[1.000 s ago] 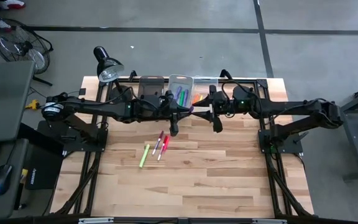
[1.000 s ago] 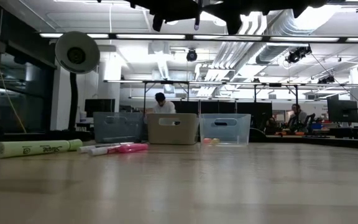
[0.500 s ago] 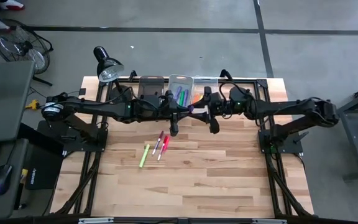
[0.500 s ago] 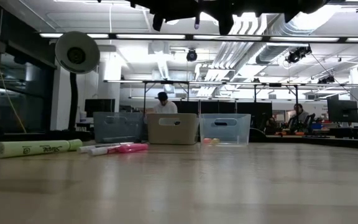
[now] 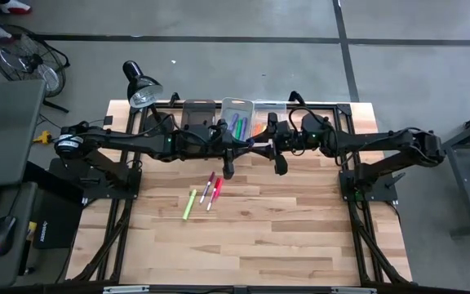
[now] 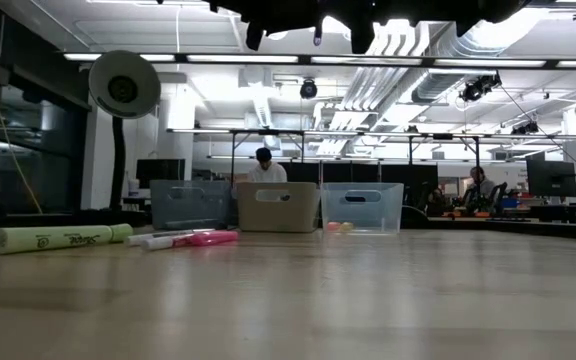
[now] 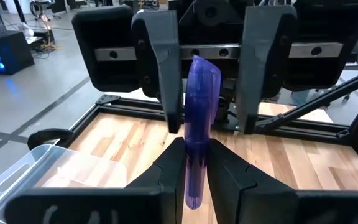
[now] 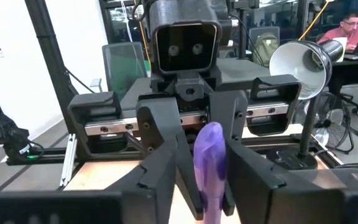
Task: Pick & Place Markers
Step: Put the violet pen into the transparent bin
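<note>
The purple marker [image 7: 199, 130] is up in the air at centre frame of the high view, between the two arms, just below the bins at the top of the tabletop [image 5: 300, 220]. In the left wrist view the left gripper [image 7: 194, 163] has its jaws clamped on the marker's lower half, and the marker stands up between the right gripper's jaws, which sit apart on either side of it with gaps showing. The right wrist view agrees: the right gripper [image 8: 211, 168] flanks the marker's rounded tip [image 8: 210, 152] while the left arm's camera housing faces straight back at it. This looks like a handover in mid-air, left to right.

To do it well, I'd say the right jaws should close squarely on the upper half, centred, before the left lets go at all. Releasing early would drop the marker onto the tabletop. The marker leans a touch off vertical in the left wrist view, so a slow squeeze should straighten it rather than flick it out. Only once the right grip is firm should the left open and back away along its own line.

Lower left of centre in the high view, a lime marker [image 5: 189, 202] and three reddish or purplish ones [image 5: 211, 189] lie on the tabletop, well apart from the arms. Green and purple markers already sit in the middle bin [image 5: 238, 104]. A desk lamp [image 5: 141, 88] stands at the upper left corner.
</note>
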Controlling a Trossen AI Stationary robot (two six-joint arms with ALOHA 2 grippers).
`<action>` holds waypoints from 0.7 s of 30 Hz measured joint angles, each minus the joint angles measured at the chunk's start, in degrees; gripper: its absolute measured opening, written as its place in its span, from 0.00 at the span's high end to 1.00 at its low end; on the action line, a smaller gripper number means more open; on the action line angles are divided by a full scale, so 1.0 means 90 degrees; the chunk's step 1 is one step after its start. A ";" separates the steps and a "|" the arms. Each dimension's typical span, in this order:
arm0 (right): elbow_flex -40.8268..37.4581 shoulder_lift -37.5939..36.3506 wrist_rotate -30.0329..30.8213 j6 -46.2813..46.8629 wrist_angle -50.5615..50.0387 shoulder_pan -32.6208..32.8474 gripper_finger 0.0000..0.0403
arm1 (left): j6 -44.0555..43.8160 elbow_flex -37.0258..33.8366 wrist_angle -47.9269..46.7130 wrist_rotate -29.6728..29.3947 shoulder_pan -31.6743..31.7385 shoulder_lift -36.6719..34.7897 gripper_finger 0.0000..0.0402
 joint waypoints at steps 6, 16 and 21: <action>0.0000 0.0000 0.0005 -0.0008 0.0000 0.0000 0.83 | -0.0016 0.0000 0.0000 0.0010 0.0000 0.0000 0.88; 0.0000 -0.0002 0.0005 0.0000 0.0000 -0.0005 0.88 | 0.0005 -0.0002 0.0007 0.0022 0.0000 0.0000 0.82; 0.0000 -0.0002 -0.0005 0.0001 -0.0005 0.0000 0.89 | 0.0007 -0.0002 0.0002 -0.0016 0.0002 0.0000 0.74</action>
